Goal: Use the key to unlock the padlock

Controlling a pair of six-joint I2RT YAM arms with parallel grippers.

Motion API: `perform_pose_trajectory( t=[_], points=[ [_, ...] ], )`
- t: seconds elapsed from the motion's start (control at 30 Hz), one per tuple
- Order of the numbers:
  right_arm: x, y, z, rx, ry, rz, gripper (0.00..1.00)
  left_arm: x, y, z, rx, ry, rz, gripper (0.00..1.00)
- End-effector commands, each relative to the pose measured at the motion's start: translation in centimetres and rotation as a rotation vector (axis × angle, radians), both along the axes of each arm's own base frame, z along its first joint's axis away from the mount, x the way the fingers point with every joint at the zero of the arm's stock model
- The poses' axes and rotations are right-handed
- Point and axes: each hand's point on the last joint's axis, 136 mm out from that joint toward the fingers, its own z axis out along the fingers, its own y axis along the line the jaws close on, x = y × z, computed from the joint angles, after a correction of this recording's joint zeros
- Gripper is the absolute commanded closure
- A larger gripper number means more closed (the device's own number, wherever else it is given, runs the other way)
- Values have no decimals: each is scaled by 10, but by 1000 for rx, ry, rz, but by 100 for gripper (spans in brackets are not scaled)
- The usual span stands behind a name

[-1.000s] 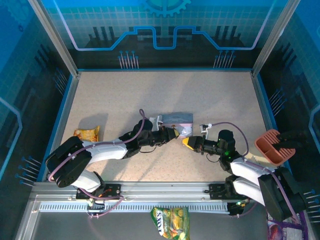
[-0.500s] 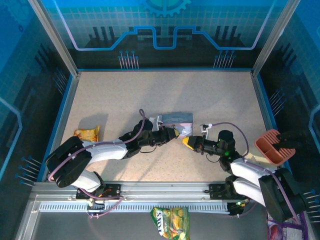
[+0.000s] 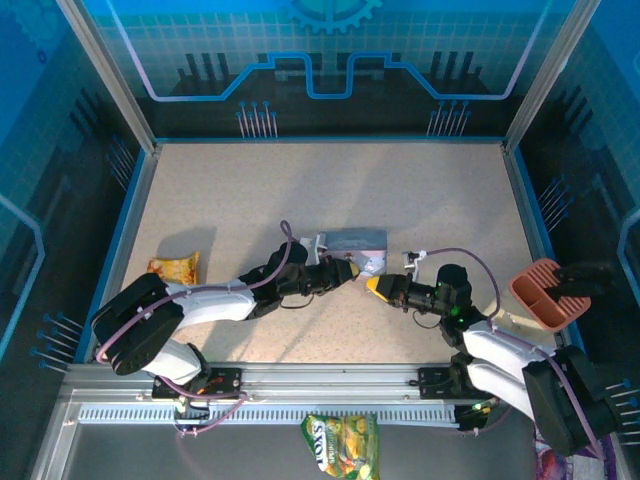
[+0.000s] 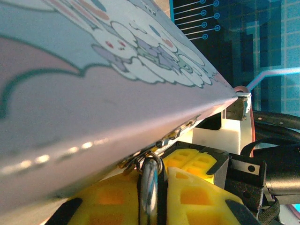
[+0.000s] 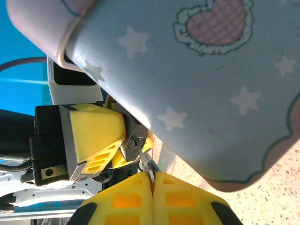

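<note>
The lilac cartoon-printed tin (image 3: 357, 240) lies mid-table. Off its front clasp hangs the small dark padlock (image 5: 131, 147), and my left gripper (image 3: 346, 270) is shut on it. In the left wrist view the padlock (image 4: 151, 185) shows edge-on between the yellow pads (image 4: 201, 192), its shackle ring hooked through the tin's (image 4: 93, 79) hasp. My right gripper (image 5: 152, 183) is shut on the thin key (image 5: 144, 159). The key's tip reaches the round keyhole in the padlock's face. In the top view my right gripper (image 3: 376, 285) faces the left one closely.
An orange snack packet (image 3: 173, 267) lies at the left of the table. A green snack bag (image 3: 340, 445) sits below the front rail. A terracotta tray (image 3: 545, 292) rests at the right wall. Blue walls enclose the table.
The right arm's elbow has shifted slightly lower and rightward, its gripper staying by the padlock. The left arm and the tin have barely moved.
</note>
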Motion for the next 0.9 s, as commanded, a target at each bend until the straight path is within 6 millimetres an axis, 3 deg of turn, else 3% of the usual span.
perform_pose_trajectory(
  t=[0.0,0.2,0.53,0.87],
  points=[
    [1,3,4,-7,-18,-7,100,-2,-13,55,-130,-136,-43,94],
    [-3,12,5,-14,-29,18,100,-1,-15,58,-137,-140,-47,94],
    [4,11,5,-24,-41,5,100,-11,-22,58,-131,-135,-87,94],
    [10,18,22,33,-68,17,100,-20,-29,50,-109,-124,-111,94]
  ],
)
